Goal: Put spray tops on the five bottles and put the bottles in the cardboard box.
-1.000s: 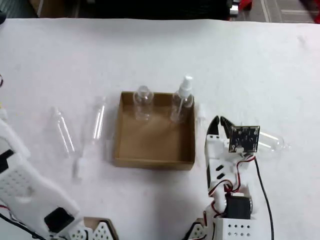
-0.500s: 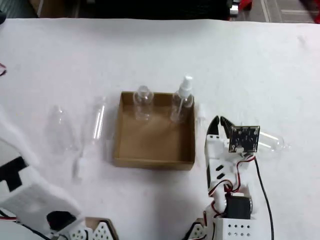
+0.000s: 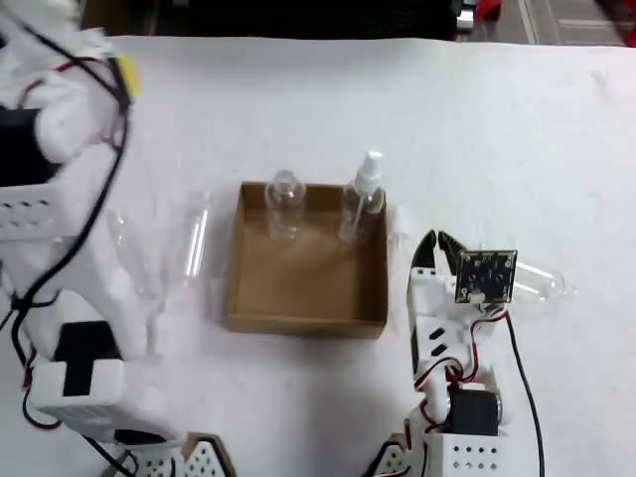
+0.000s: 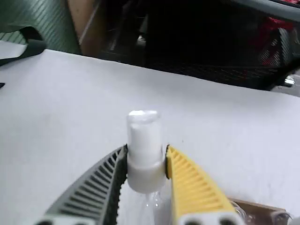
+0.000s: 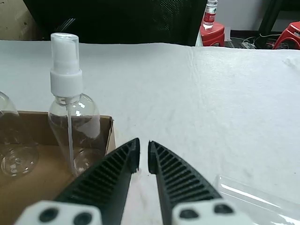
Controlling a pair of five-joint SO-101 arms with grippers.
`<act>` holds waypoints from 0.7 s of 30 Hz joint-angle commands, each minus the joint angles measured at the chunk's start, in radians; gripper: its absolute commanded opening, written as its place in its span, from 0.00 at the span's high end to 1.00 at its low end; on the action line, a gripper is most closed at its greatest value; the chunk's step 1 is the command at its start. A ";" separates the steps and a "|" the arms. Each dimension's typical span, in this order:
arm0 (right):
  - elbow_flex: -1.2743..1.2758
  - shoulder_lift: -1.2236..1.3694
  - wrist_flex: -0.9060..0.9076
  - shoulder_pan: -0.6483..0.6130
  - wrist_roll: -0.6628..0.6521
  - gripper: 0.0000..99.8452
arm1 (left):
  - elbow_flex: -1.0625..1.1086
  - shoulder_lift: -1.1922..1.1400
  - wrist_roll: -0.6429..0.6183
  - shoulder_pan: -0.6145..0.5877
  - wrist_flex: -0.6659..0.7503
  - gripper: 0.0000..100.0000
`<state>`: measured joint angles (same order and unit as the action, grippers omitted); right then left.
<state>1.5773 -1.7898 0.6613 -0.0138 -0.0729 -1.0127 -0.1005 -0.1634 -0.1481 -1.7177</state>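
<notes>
Between ten and eleven o'clock of the cardboard box [image 3: 306, 320], the left gripper [image 4: 146, 151] pinched a spray top [image 4: 143, 136]; the right gripper [image 5: 143, 144] sat nearly pressed together, empty. Next, that top likely needed seating on an uncapped bottle [image 3: 195, 238].

Left gripper [image 4: 146, 152] clamped on white spray top [image 4: 143, 154], clear cap on, upright. Grey finger [image 4: 101, 183] at its 9 o'clock, yellow finger [image 4: 192, 187] at 3. White table [image 4: 61, 103] beyond. Box [image 4: 258, 208] corner beside yellow finger.
</notes>
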 commanded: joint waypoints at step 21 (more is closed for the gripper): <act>0.084 -0.012 -0.153 -0.010 -0.014 0.98 | 0.468 0.974 0.140 0.400 -0.023 0.98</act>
<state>1.6632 -1.7883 0.5309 -0.0153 -0.0729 -0.7242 0.7127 -0.0621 0.1987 -1.7822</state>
